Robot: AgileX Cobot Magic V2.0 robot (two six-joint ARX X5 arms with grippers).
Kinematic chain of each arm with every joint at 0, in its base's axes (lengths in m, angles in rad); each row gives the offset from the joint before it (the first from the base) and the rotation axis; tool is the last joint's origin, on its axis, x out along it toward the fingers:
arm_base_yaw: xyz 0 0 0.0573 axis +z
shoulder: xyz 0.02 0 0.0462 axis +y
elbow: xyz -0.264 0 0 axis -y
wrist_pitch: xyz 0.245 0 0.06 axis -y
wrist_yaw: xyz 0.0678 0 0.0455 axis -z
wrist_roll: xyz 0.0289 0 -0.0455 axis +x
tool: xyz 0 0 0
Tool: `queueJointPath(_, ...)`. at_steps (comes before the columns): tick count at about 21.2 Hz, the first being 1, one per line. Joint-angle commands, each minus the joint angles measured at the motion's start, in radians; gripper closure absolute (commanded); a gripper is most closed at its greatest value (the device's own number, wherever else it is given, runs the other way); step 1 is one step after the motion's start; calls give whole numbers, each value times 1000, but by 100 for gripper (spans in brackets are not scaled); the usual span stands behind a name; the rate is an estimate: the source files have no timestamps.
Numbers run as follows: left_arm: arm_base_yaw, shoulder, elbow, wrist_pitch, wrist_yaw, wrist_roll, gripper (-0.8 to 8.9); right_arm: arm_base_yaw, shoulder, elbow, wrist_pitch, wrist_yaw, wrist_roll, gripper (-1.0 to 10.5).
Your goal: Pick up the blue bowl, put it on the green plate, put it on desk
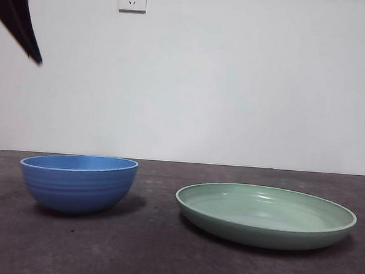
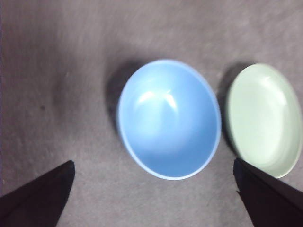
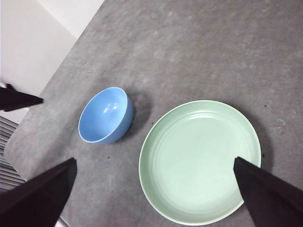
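I am looking across the desk [image 1: 162, 255], which is carrying both dishes, neither one lifted. The green plate [image 1: 266, 215] is sitting flat on the desk with nothing in it. The blue bowl [image 1: 78, 182] is standing upright just beside it, apart from it with bare desk between them, and it is empty too. So, as I am judging it, none of the task is done yet: the bowl is waiting to be grasped, carried over and set down on the plate.

I am holding the left gripper [image 2: 154, 189] above the bowl, jaws spread wide on either side of it and gripping nothing; in the front view it is showing only as a dark tip at the top corner. The right gripper [image 3: 156, 189] is hanging high over the plate, jaws parted and empty as well.
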Motion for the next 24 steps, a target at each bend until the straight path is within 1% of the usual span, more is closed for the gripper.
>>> queueJointPath(1, -10, 89, 16, 32, -16, -3, 203, -1, 4, 17, 5, -5, 9, 292)
queueJointPath(3, -20, 153, 17, 63, -62, -3, 224, -1, 4, 17, 5, -5, 12, 292)
queueJointPath(5, -42, 239, 22, 95, -108, -3, 224, -1, 4, 17, 5, -6, 17, 292)
queueJointPath(10, -89, 408, 74, 128, -111, 2, 227, -1, 4, 17, 5, -6, 18, 292)
queueJointPath(11, -95, 431, 86, 132, -112, 1, 244, -1, 4, 17, 5, -6, 18, 292)
queueJointPath(14, -105, 467, 110, 131, -116, 0, 349, -1, 4, 17, 5, -5, 18, 292)
queueJointPath(17, -108, 476, 114, 117, -174, -6, 461, -1, 4, 17, 5, -3, 18, 292)
queueJointPath(20, -113, 477, 114, 119, -174, -4, 610, -1, 4, 17, 6, -2, 18, 292)
queueJointPath(21, -119, 477, 114, 122, -173, -2, 675, -1, 4, 17, 6, -2, 18, 292)
queueJointPath(24, -133, 477, 114, 125, -172, 7, 783, -1, 4, 17, 6, 0, 18, 292)
